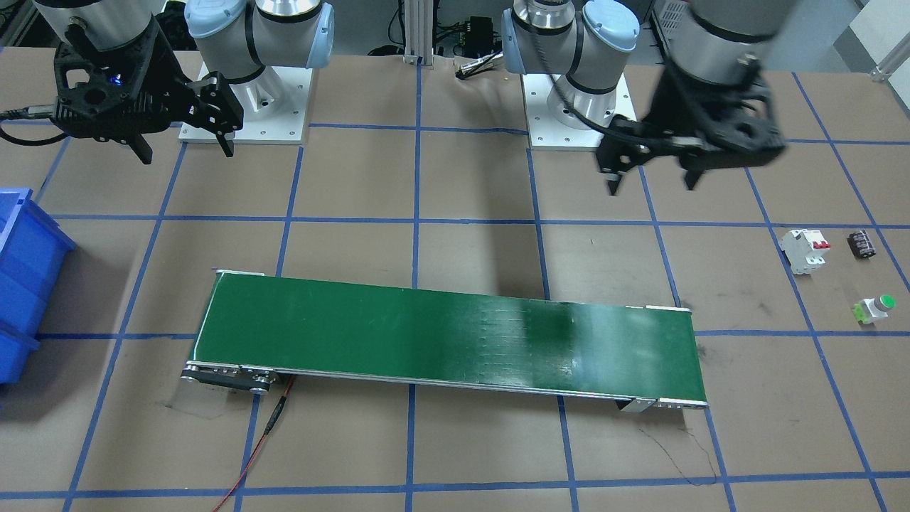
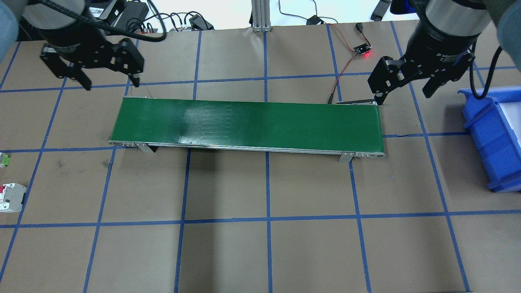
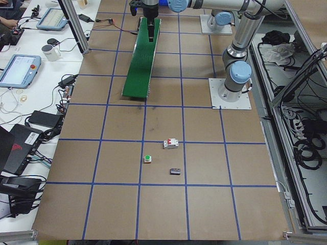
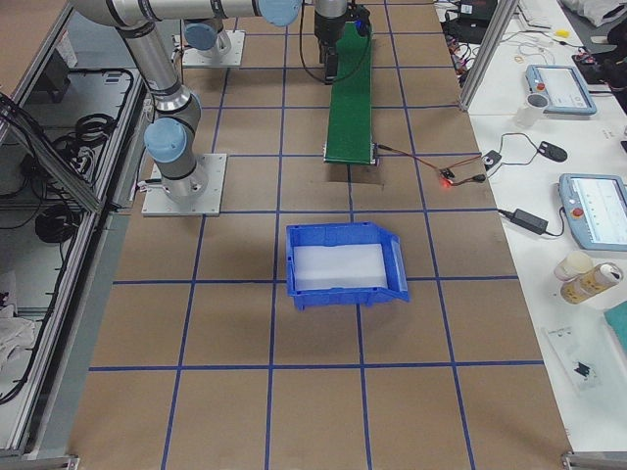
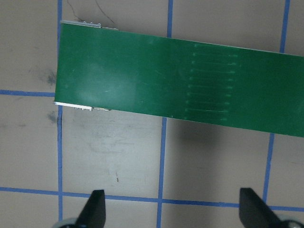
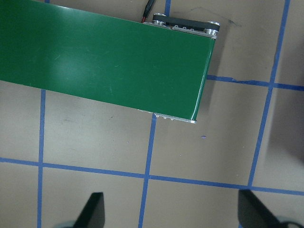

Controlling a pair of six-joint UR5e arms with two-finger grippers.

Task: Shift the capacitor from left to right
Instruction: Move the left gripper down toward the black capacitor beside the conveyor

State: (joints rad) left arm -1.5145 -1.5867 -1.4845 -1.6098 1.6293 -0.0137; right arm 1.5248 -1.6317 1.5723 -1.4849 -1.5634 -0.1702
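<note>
Brown table (image 1: 455, 462) gridded in blue tape. Mid-table, green conveyor (image 1: 441, 341). Well beyond conveyor's left-arm end: capacitor (image 1: 862, 243) lying on table, near white breaker (image 1: 805, 250) and green push button (image 1: 876, 308). Past conveyor's other end, blue bin (image 1: 21, 284). Behind conveyor, raised near each end: left gripper (image 1: 652, 183), right gripper (image 1: 187, 153), pointed down, fingers spread wide, empty.

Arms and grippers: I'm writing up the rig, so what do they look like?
Left arm and right arm: silver tubes, pale blue joint caps. Left gripper and right gripper: black, open-framed, two tapering fingers; a black cable trails from the right wrist.
</note>
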